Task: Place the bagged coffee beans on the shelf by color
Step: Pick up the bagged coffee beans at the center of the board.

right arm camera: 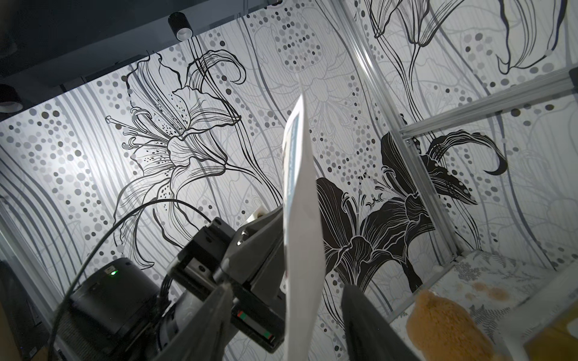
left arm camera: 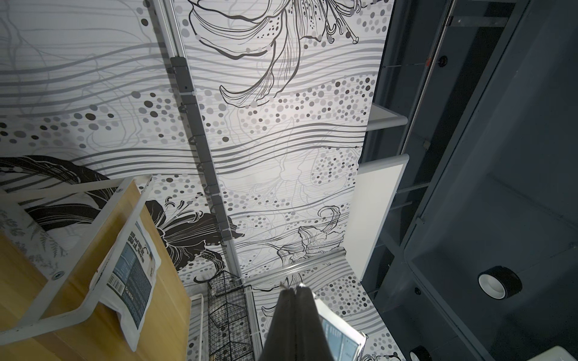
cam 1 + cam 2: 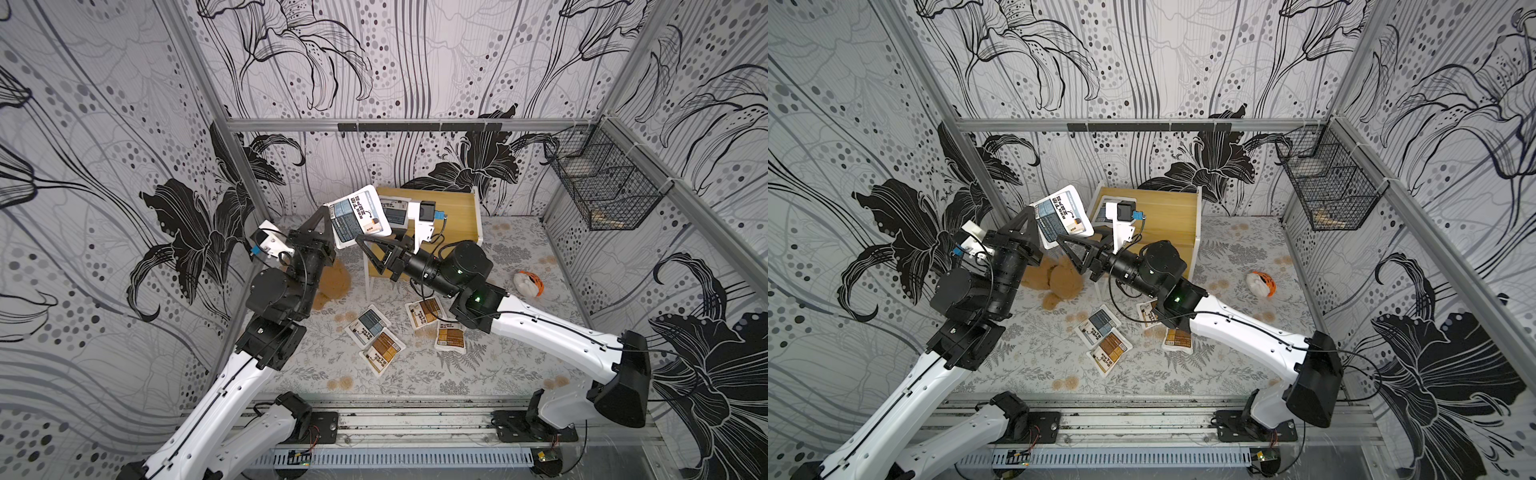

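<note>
While the left arm [image 3: 232,374] and right arm [image 3: 548,336] reach in from six o'clock, we see the shelf [image 3: 453,208] standing at twelve o'clock on the floral table [image 3: 498,365], with a black wire basket [image 3: 602,187] on the wall at two o'clock. A brown teddy bear [image 3: 1059,278] lies at eight o'clock from the shelf. One shelved blue pouch [image 3: 395,212] lies on the top board, toward its nine o'clock end. We find the raised blue pouch [image 3: 359,216] in the air just off that end, and the left gripper [image 3: 326,210] is clamped on its nine o'clock edge. The right gripper [image 1: 286,287] sits at its six o'clock edge, fingers [image 1: 219,312] spread either side with gaps, grasping nothing. At six o'clock from the shelf, on the table, lie a loose blue pouch [image 3: 368,326], a brown pouch [image 3: 382,351] right against it, and a pair of brown pouches [image 3: 449,336] partly under the right arm. A white-and-orange toy [image 3: 528,282] rests at three o'clock.
</note>
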Action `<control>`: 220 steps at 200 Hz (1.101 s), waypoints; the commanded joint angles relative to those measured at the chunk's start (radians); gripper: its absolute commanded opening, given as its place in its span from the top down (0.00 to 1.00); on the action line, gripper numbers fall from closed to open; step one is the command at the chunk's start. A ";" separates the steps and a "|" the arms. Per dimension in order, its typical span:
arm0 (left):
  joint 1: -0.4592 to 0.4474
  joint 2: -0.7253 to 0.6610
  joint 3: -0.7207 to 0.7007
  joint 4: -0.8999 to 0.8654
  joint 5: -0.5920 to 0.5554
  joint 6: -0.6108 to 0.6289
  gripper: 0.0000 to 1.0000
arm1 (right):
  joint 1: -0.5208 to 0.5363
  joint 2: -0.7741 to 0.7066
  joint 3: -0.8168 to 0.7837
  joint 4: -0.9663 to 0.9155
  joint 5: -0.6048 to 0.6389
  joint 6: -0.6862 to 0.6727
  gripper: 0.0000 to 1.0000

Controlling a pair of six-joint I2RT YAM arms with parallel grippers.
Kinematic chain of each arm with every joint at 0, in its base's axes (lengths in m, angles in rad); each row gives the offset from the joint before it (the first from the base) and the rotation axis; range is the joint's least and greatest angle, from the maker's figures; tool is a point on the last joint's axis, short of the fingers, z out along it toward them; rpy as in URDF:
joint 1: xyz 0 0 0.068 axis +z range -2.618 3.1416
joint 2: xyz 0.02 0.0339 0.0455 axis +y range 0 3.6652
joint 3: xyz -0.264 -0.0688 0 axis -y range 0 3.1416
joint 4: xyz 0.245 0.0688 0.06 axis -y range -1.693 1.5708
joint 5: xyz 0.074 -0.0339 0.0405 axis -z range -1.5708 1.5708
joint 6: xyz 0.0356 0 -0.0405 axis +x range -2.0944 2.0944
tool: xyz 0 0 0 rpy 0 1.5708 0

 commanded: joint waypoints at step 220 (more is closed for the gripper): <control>0.153 0.280 0.297 -0.292 1.092 0.473 0.34 | -0.478 -0.077 0.416 -1.149 -0.862 -0.021 1.00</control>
